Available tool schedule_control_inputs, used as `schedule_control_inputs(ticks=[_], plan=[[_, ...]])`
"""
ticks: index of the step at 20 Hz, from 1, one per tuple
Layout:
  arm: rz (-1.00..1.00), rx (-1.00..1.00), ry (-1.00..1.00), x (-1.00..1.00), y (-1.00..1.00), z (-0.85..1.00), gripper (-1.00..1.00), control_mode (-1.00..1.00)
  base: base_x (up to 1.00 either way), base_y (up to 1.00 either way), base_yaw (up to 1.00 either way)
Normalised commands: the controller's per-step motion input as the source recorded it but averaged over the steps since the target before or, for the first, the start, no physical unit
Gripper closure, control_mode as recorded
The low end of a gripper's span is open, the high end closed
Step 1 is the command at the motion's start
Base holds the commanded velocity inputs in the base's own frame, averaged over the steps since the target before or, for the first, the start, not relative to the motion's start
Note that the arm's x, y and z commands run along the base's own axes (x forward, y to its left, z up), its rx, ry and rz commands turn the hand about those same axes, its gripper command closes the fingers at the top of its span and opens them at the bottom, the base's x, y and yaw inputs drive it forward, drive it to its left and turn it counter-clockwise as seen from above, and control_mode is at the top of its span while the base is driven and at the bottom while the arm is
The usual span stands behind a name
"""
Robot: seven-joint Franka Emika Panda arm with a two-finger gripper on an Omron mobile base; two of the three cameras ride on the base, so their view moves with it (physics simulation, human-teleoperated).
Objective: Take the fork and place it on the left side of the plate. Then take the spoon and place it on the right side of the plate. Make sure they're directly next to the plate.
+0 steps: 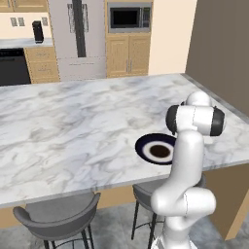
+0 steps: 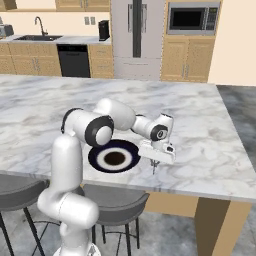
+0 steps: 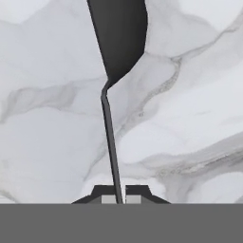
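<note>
Dark-grey spoon (image 3: pixel 112 142) | handle clamped in end effector (image 3: pixel 117 199) | bowl hanging over marble counter (image 3: pixel 190 118)

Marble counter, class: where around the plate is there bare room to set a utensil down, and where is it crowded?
Bare marble counter stretches right of the plate to the far edge, and behind it. Just right of the rim it is crowded: the gripper hangs there, shut on the spoon. The near strip before the edge is narrow.
</note>
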Motion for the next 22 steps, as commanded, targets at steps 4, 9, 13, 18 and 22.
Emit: schedule_control_inputs(ticks=[4,9,13,18,22], plan=[[0.00,0.00,0.00,0.07,0.00,-0.22,1.00,-1.00,0.00,0.00,0.00],[0.00,0.00,0.00,0.02,0.10,-0.28,1.00,-1.00,0.00,0.00,0.00],[-0.02,0.00,0.00,0.00,0.23,-0.28,1.00,-1.00,0.00,0.00,0.00],[-0.04,0.00,0.00,0.00,0.23,-0.23,-1.00,-1.00,0.00,0.00,0.00],[-0.07,0.00,0.00,-0.03,0.00,0.23,-1.00,-1.00,0.00,0.00,0.00]])
